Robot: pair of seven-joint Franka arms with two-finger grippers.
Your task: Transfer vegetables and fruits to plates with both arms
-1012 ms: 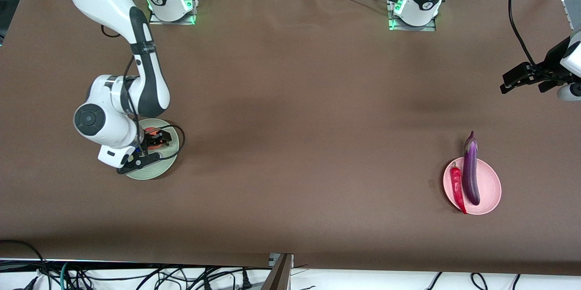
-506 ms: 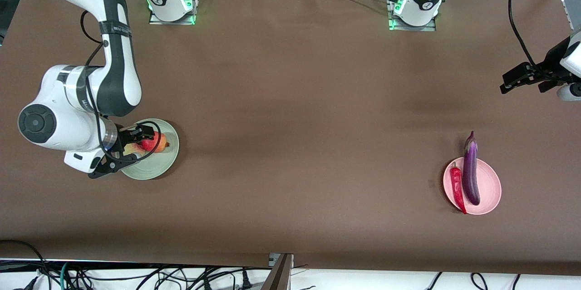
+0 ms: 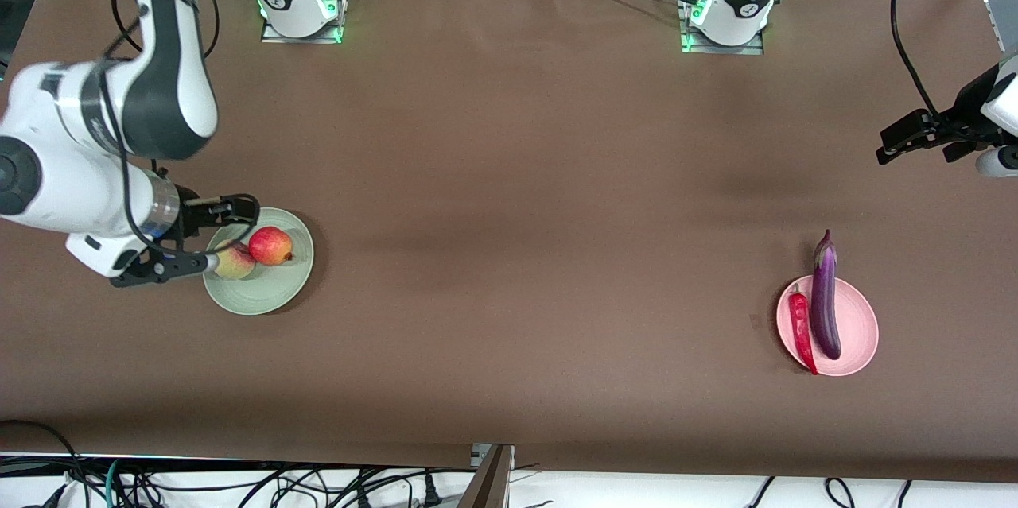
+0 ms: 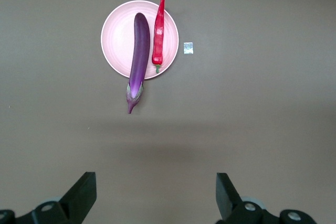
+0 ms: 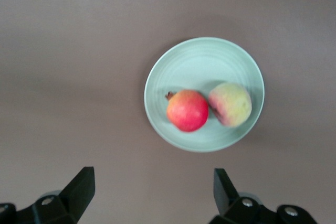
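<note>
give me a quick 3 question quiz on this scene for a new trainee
1. True or false: the red fruit and the pale fruit both lie on the green plate.
2. Which items rest on the pink plate?
A. the eggplant and the chili pepper
B. two round fruits
C. nothing
3. Fill in: the right hand is open above the ____ plate, while the left hand, also open, waits over bare table at the left arm's end.

Key
1. True; they sit side by side, touching.
2. A; the eggplant's stem end overhangs the rim.
3. green
</note>
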